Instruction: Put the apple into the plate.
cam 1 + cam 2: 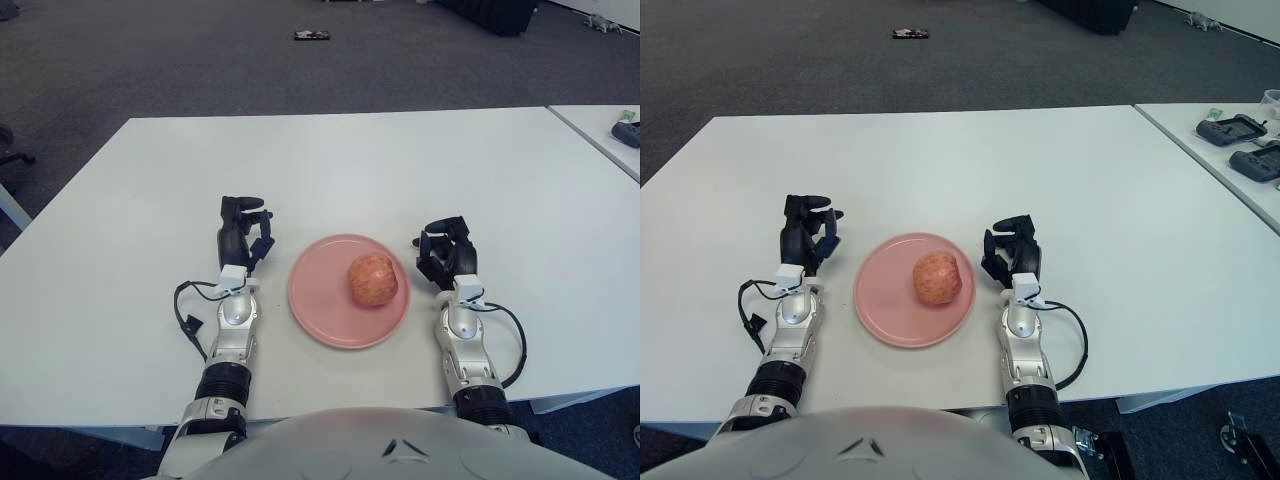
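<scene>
A red-yellow apple (373,278) lies on the pink plate (318,310), toward its right side. My left hand (243,234) shows just left of the plate, fingers relaxed and holding nothing, a small gap from the rim. My right hand (446,255) shows just right of the plate with its fingers curled and nothing in them.
The white table (330,160) stretches wide beyond the plate. A second table (1230,150) at the right carries dark controllers (1232,129). A small dark object (312,35) lies on the grey carpet far behind.
</scene>
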Action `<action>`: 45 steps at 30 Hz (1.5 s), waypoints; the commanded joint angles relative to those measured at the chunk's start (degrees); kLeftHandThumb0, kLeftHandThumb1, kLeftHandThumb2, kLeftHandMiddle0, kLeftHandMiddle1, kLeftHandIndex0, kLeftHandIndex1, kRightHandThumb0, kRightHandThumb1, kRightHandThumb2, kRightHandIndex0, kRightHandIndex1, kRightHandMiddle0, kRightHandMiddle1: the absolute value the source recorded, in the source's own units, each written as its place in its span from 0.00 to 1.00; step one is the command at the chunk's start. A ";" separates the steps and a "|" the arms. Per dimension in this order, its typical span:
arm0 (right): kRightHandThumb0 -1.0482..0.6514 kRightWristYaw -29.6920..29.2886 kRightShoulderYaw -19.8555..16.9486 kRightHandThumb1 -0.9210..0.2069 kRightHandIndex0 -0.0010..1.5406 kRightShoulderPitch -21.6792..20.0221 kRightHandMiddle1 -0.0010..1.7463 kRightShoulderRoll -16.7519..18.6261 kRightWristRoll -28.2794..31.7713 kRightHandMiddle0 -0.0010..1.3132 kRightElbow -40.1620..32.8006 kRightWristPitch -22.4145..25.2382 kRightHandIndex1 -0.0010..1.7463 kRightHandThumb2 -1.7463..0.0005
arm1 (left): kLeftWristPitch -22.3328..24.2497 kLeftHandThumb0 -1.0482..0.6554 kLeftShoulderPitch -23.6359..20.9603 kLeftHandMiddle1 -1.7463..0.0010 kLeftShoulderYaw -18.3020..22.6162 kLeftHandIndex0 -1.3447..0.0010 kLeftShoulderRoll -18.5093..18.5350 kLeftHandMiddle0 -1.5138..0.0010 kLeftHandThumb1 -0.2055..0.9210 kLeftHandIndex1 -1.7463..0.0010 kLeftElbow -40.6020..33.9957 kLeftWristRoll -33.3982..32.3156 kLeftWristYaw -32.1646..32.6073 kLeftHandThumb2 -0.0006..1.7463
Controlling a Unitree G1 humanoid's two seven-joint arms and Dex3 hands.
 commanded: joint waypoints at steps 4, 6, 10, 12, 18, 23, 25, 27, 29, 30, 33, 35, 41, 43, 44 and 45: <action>0.40 -0.08 -0.18 0.16 0.37 -0.02 1.00 -0.07 0.28 0.23 0.91 -0.22 0.73 0.55 | 1.69 0.39 1.07 0.13 -2.06 0.77 3.88 0.62 0.83 0.00 4.70 3.04 -0.94 0.46; 0.40 -0.18 -0.15 0.16 0.37 0.01 1.00 -0.03 0.20 0.23 0.89 -0.20 0.73 0.55 | 1.87 0.39 0.93 0.12 -2.51 0.76 4.28 0.61 0.81 0.00 5.08 3.07 -1.13 0.47; 0.40 -0.30 -0.05 0.17 0.38 0.08 1.00 0.05 0.06 0.23 0.78 -0.10 0.73 0.55 | 2.43 0.39 1.27 0.15 -3.46 0.75 4.69 0.59 0.79 0.00 4.64 3.27 -1.48 0.49; 0.40 -0.30 0.01 0.17 0.38 0.13 1.00 0.11 0.04 0.23 0.63 0.02 0.73 0.55 | 2.74 0.39 1.46 0.19 -4.00 0.75 4.97 0.58 0.80 0.00 4.32 3.16 -2.09 0.48; 0.40 -0.11 0.10 0.16 0.38 0.24 1.00 0.19 0.17 0.23 0.37 0.04 0.72 0.55 | 4.29 0.39 1.68 0.28 -5.19 0.76 5.82 0.56 0.80 0.00 3.82 3.57 -2.79 0.48; 0.40 0.20 0.03 0.16 0.38 0.19 1.00 0.03 0.35 0.23 0.47 0.05 0.72 0.55 | 5.25 0.39 1.81 0.29 -5.56 0.76 5.99 0.55 0.80 0.00 4.15 2.79 -3.64 0.48; 0.40 0.30 0.00 0.17 0.38 0.18 1.00 -0.02 0.41 0.23 0.50 0.01 0.72 0.55 | 5.75 0.39 1.86 0.29 -5.61 0.76 5.96 0.55 0.81 0.00 4.03 2.29 -4.18 0.48; 0.40 0.36 0.02 0.17 0.38 0.22 1.00 -0.01 0.43 0.23 0.44 -0.03 0.72 0.55 | 6.30 0.39 1.95 0.29 -5.63 0.76 5.93 0.55 0.82 0.00 3.50 1.82 -4.71 0.47; 0.40 0.41 0.00 0.17 0.38 0.22 1.00 -0.02 0.46 0.23 0.44 -0.05 0.72 0.55 | 6.63 0.39 2.01 0.28 -5.64 0.77 5.90 0.56 0.82 0.00 3.23 1.59 -5.00 0.47; 0.40 0.52 -0.02 0.16 0.38 0.23 1.00 -0.04 0.55 0.23 0.45 -0.08 0.72 0.55 | 7.03 0.39 2.09 0.28 -5.56 0.77 5.77 0.56 0.82 0.00 3.08 0.95 -5.60 0.47; 0.40 0.62 -0.10 0.16 0.38 0.22 1.00 -0.04 0.58 0.23 0.57 -0.16 0.72 0.55 | 7.79 0.39 2.30 0.28 -5.32 0.76 5.46 0.56 0.82 0.00 2.80 -0.46 -6.67 0.47; 0.40 0.56 -0.15 0.16 0.38 0.17 1.00 -0.03 0.51 0.23 0.59 -0.07 0.72 0.55 | 7.68 0.39 2.33 0.27 -5.20 0.76 5.28 0.56 0.82 0.00 3.00 -0.88 -6.66 0.47; 0.40 0.36 -0.17 0.16 0.38 0.08 1.00 -0.04 0.30 0.23 0.56 0.14 0.72 0.55 | 7.41 0.39 2.29 0.27 -5.08 0.76 5.01 0.57 0.82 0.00 3.35 -1.42 -6.31 0.47; 0.40 0.26 -0.13 0.16 0.38 0.06 1.00 -0.05 0.14 0.23 0.49 0.22 0.72 0.55 | 7.49 0.39 2.25 0.27 -5.05 0.76 4.99 0.57 0.82 0.00 3.47 -1.50 -6.13 0.47; 0.40 0.24 -0.12 0.16 0.38 0.05 1.00 -0.06 0.10 0.23 0.49 0.24 0.72 0.55 | 7.49 0.39 2.23 0.27 -5.05 0.76 4.98 0.57 0.82 0.00 3.58 -1.53 -6.06 0.47; 0.40 0.23 -0.11 0.16 0.38 0.05 1.00 -0.07 0.08 0.23 0.49 0.25 0.72 0.55 | 7.49 0.39 2.21 0.27 -5.06 0.76 4.98 0.57 0.82 0.00 3.66 -1.55 -6.01 0.47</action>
